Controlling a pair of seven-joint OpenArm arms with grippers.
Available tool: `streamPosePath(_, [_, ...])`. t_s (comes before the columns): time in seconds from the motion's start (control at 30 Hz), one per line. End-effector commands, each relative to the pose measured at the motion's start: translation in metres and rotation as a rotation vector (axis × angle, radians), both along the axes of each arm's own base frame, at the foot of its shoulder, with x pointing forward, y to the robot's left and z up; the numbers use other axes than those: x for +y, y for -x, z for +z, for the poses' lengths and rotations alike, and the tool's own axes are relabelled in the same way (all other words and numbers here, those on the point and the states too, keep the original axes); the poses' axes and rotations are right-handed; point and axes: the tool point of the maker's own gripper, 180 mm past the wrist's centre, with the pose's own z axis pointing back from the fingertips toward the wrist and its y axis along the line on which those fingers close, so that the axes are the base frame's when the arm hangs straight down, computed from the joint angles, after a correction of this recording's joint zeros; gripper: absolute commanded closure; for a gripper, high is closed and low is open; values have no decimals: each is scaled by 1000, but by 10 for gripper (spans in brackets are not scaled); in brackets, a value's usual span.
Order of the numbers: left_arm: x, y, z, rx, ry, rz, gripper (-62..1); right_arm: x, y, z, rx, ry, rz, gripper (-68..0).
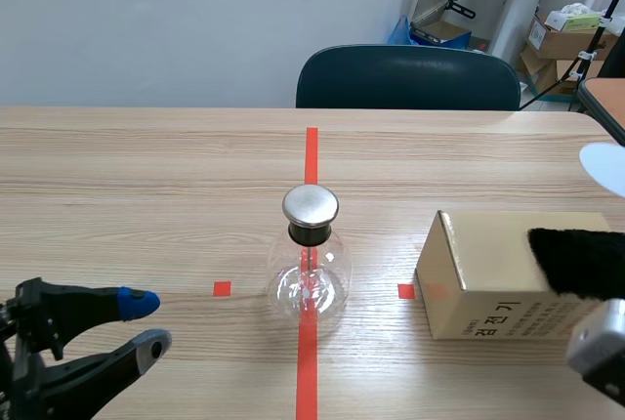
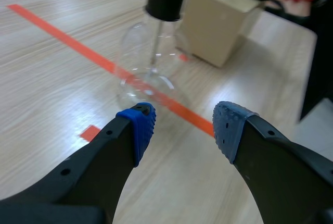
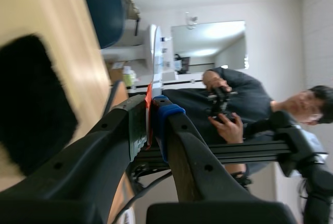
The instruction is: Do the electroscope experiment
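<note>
Electroscope ahead of left gripper

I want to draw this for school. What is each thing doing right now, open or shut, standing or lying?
Glass flask: upright, metal cap on.
Box: closed.
Black cloth: lying on the box.
Left gripper: open, empty.
Right gripper: shut on a thin white piece.

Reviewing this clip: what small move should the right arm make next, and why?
Probably lower the right gripper so its thin white plate brushes the black fur pad on the cardboard box. The plate is clamped in the gripper, the fur lies close beside it, and the electroscope stands apart.
</note>
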Motion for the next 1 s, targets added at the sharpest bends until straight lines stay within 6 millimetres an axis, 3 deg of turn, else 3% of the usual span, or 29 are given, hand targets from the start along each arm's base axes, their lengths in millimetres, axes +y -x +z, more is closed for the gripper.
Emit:
streamPosePath(0.0, [-3, 7, 11, -4, 52, -9, -288, -4, -1, 11, -65, 13, -7, -20])
streamPosePath(0.27, [1, 38, 34, 28, 152, -48, -288, -6, 5, -15, -30, 10, 10, -20])
streamPosePath(0.5, [-3, 52, 39, 61, 201, -48, -288, -9, 12, -42, 32, 42, 5, -20])
streamPosePath(0.8, [1, 46, 55, 73, 320, 19, -288, -10, 27, -69, 115, 69, 1, -19])
streamPosePath(0.97, [-2, 47, 48, 31, 257, 16, -288, -14, 32, -77, 144, 87, -8, -19])
